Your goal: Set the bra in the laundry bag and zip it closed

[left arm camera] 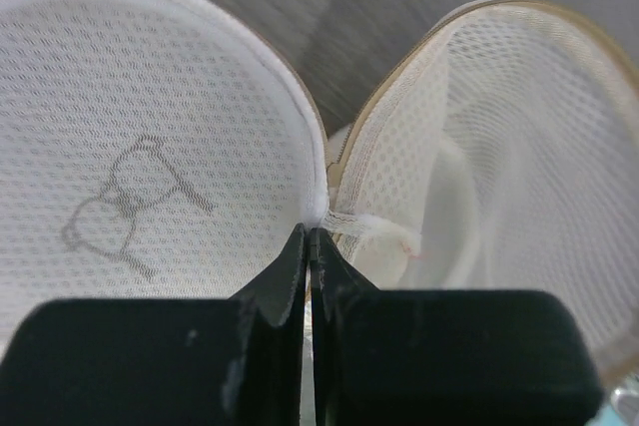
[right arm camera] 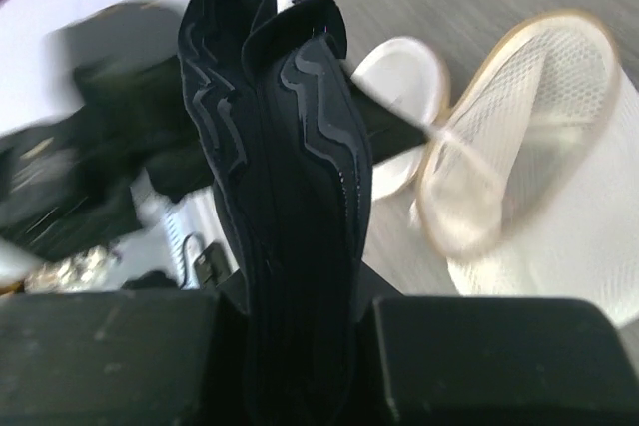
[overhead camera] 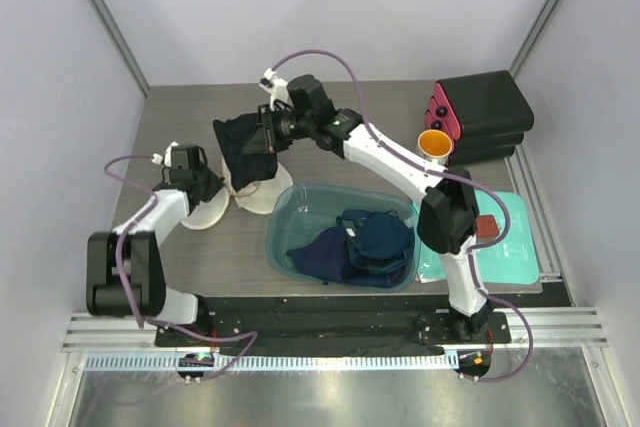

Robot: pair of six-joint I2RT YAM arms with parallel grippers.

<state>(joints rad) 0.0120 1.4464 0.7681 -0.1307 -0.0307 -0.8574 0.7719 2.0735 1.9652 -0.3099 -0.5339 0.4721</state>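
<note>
The black bra hangs from my right gripper, which is shut on it above the table, just behind the laundry bag. In the right wrist view the bra fills the gap between the jaws of the right gripper. The cream-white mesh laundry bag lies opened into two discs. My left gripper is shut on the seam where the discs meet, as the left wrist view shows. The left disc bears a small dark emblem. The open right half gapes towards the bra.
A blue-green basin holds a heap of navy clothes at centre front. A flat teal pouch lies at the right. A black case and an orange cup stand at the back right.
</note>
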